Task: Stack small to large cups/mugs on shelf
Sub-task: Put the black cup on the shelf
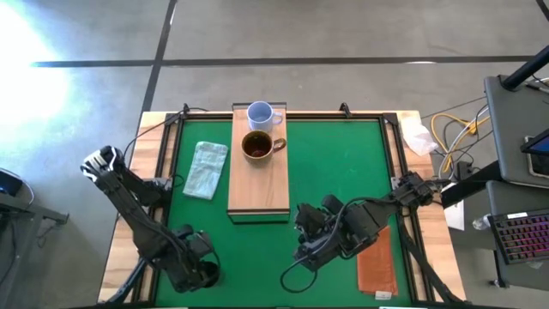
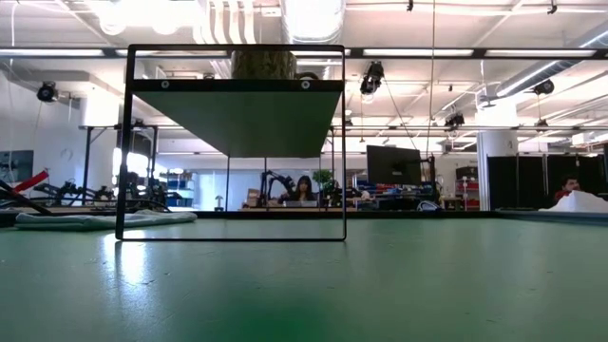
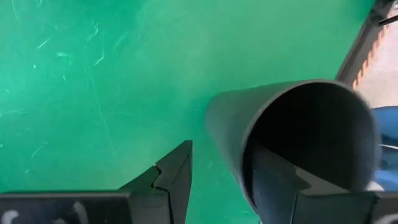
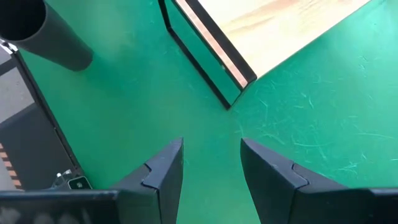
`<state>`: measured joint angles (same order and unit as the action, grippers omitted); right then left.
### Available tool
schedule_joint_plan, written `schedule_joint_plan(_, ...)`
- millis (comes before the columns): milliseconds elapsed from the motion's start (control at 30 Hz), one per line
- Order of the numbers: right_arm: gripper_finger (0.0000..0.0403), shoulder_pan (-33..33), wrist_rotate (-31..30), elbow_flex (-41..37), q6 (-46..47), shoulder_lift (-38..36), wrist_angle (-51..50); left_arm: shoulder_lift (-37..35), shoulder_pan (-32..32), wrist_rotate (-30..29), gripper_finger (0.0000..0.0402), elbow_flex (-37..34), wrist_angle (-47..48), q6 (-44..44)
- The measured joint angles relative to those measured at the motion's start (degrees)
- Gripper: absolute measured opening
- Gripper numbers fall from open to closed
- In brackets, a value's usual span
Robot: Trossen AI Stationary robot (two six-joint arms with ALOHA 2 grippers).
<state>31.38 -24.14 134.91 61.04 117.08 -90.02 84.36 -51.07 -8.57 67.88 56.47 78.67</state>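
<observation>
The small black handleless cup (image 3: 292,130) stands on the green table near its front left; it also shows in the right wrist view (image 4: 53,37). My left gripper (image 3: 221,155) is open over it, one finger inside the cup and one outside. In the high view my left gripper (image 1: 202,268) partly hides the cup. The brown mug (image 1: 259,146) and the pale blue-white mug (image 1: 262,114) stand on the far half of the light-wood shelf (image 1: 257,184). My right gripper (image 4: 211,146) is open and empty above the table, near the shelf's near right corner (image 4: 227,102). My left gripper comes from above, pointing down. One finger (image 3: 277,180) is inside the cup and the other finger (image 3: 180,171) is outside its wall (image 3: 224,143). Green table shows between the outer finger and the wall. I cannot tell whether the inner finger touches the wall.
A folded pale green cloth (image 1: 206,169) lies left of the shelf. A flat reddish-brown mat (image 1: 377,262) lies at the front right, beside my right arm. The table's wooden side rail (image 3: 364,46) runs close to the cup. Bare green table lies right of the shelf.
</observation>
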Motion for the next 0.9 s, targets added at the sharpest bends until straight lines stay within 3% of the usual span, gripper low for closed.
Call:
schedule_joint_plan(200,0.0152,0.1,0.0,0.0,0.0,0.0,0.0,1.2,0.0,-0.1,0.0116,-0.3,0.1,0.0)
schedule_joint_plan(400,0.014,0.5,0.0,0.0,0.0,0.0,0.0,1.8,0.4,-0.7,0.002,-0.5,0.1,-0.1)
schedule_joint_plan(567,0.0126,0.8,0.0,0.0,0.0,0.0,0.0,1.6,1.4,-1.1,0.0002,1.0,0.9,-1.2)
schedule_joint_plan(700,0.0113,1.2,-2.3,0.0,1.7,0.0,0.0,-0.5,3.4,-3.4,0.0001,9.8,10.9,-3.3)
schedule_joint_plan(900,0.0091,1.4,-7.0,0.0,4.6,-0.9,0.0,-2.2,7.3,-15.2,0.0001,29.3,28.8,-6.7)
